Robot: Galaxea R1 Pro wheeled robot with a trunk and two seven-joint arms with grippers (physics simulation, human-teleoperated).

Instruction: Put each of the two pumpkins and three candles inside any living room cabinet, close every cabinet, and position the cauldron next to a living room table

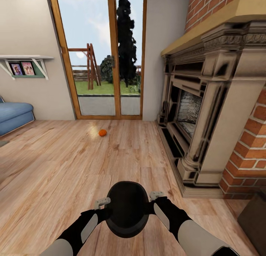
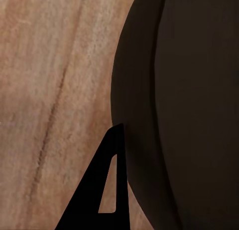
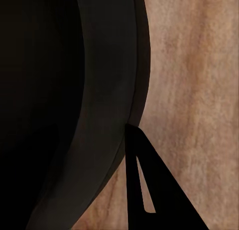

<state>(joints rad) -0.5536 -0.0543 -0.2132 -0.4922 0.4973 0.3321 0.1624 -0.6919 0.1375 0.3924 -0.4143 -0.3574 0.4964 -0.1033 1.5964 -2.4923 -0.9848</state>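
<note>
A round matte black cauldron (image 1: pixel 127 208) sits upright, mouth up, above the floor; 1 small orange ribbed pumpkin (image 1: pixel 102 132) lies on wooden floorboards near the glass door.

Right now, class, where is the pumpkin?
In the head view the pumpkin lies on the wooden floor in front of the glass door, left of the fireplace, far beyond the cauldron.

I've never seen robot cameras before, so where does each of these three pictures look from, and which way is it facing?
Head view: from the robot's head, forward and down over the cauldron, wood floor, a pumpkin and fireplace; both forearms show.
Left wrist view: on the left arm, along the left tool, at the cauldron's wall.
Right wrist view: on the right arm, along the right tool, at the cauldron's other side.
Shared: both wrist views see cauldron and floor.
</note>
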